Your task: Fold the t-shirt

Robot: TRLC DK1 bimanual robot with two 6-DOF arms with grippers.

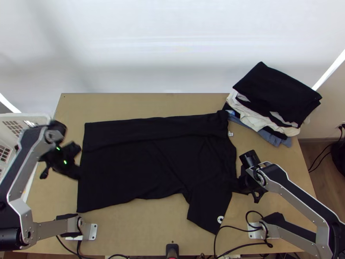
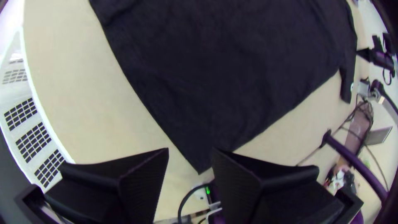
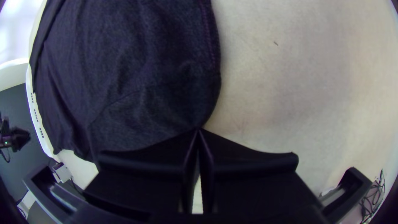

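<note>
One black t-shirt (image 1: 146, 168), spread across the middle of one table (image 1: 138, 228), far side folded over in one strip, one sleeve (image 1: 207, 207) angled toward the near edge. Two grippers: right gripper (image 1: 240, 181), fingers clamped on the collar-end edge; left gripper (image 1: 77, 161), fingers apart, by the hem. One clothes stack (image 1: 276, 95), far right corner. One white basket (image 1: 26, 117), left.

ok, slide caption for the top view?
Black t-shirt laid across the table, right gripper at its collar end, stacked clothes beyond.
</note>
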